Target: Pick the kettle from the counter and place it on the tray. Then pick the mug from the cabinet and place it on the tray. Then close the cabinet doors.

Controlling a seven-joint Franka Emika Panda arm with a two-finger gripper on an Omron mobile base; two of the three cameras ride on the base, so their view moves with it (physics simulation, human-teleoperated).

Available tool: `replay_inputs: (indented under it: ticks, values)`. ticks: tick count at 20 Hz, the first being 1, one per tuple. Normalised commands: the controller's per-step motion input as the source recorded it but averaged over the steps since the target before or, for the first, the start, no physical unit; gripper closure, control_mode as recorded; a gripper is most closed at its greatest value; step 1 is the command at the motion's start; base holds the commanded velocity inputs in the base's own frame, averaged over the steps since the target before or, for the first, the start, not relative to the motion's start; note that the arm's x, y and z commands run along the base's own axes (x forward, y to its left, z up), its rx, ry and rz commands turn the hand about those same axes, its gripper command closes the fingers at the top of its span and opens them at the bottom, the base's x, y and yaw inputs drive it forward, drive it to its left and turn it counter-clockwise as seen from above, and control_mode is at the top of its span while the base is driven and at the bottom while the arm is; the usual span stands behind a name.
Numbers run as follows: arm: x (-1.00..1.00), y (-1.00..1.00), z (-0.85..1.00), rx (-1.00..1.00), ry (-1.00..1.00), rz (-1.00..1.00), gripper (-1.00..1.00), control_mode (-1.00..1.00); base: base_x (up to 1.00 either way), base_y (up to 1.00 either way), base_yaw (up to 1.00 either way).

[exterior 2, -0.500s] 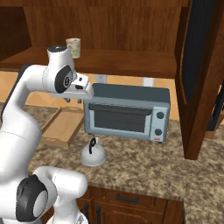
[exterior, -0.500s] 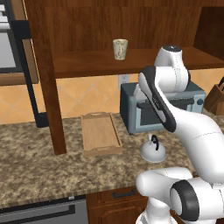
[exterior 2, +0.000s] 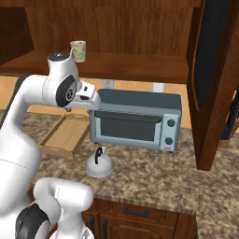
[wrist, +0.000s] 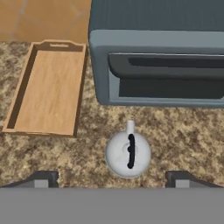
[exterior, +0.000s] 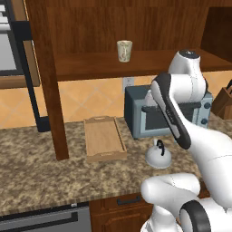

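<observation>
Gripper above the kettle, jaws wide apart, holding nothing. Kettle on the counter, right of the tray. Mug on cabinet shelf.

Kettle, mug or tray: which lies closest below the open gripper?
The kettle, centred between the gripper tips on the counter; the tray lies aside, the mug up on the cabinet shelf.

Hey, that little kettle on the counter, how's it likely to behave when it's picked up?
The kettle looks rigid, probably light. Its squat dome with a wide base should resist tipping. The thin arched handle may let it swing; the smooth body could slip.
</observation>
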Motion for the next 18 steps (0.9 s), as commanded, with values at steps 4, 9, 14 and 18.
replay_inputs:
  ticks: [4, 9, 14, 18]
  values:
    - [-0.48, -0.20, -0.31, 0.00, -0.03, -0.03, -1.00, -1.00, 0.00, 0.00, 0.00]
    - [-0.22, -0.18, -0.37, 0.00, 0.00, -0.01, -1.00, -1.00, 0.00, 0.00, 0.00]
    - [-0.02, -0.02, -0.36, -0.01, 0.06, 0.00, -1.00, -1.00, 0.00, 0.00, 0.00]
    - [0.00, 0.00, -0.28, 0.00, 0.07, 0.00, -1.00, -1.00, 0.00, 0.00, 0.00]
